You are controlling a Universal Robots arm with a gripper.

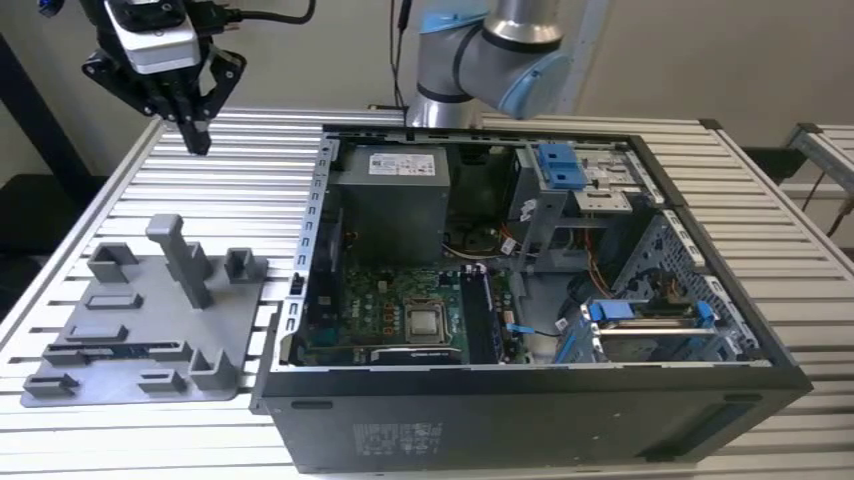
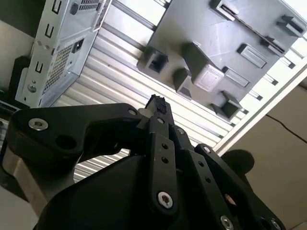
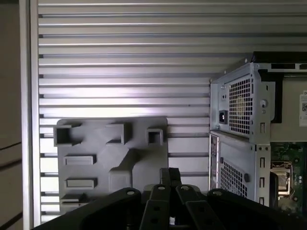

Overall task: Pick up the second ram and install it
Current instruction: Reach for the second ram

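Observation:
The second ram [image 1: 118, 350] is a thin dark stick with a small bluish label. It lies in a long slot near the front left corner of the grey plastic tray [image 1: 227, 310]. My gripper [image 1: 198, 143] hangs high above the slatted table, beyond the tray's far edge, in the exterior view's upper left. It points down, well away from the ram. Both wrist views look past the black fingers, whose tips meet at the gripper [image 2: 157, 103] [image 3: 169, 173], down onto the tray [image 2: 211, 38] [image 3: 144, 158]. The jaws are shut with nothing between them.
An open computer case [image 1: 534, 400] lies to the exterior view's right of the tray, with its motherboard [image 1: 400, 300] and memory slots exposed. Its metal rear panel [image 3: 240, 110] [image 2: 57, 48] appears in both wrist views. The arm's base [image 1: 494, 60] stands behind the case. A tall post [image 1: 180, 255] rises from the tray.

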